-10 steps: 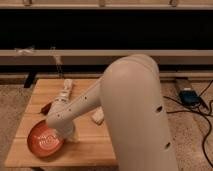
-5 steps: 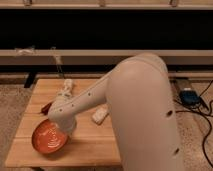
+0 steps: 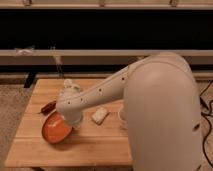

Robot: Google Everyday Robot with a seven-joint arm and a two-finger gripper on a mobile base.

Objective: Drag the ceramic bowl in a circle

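Hanging with its fingers together, the pincer (image 3: 66,121) sits at the right rim of the bowl (image 3: 54,130) and grips it. The bowl hangs tilted above the front left of the tabletop (image 3: 30,150). A white packet (image 3: 100,115) lies just right, a brown item (image 3: 48,106) just behind.

fingers (image 3: 68,121) pinching ceramic bowl (image 3: 53,132) rim, above wooden table (image 3: 100,147)
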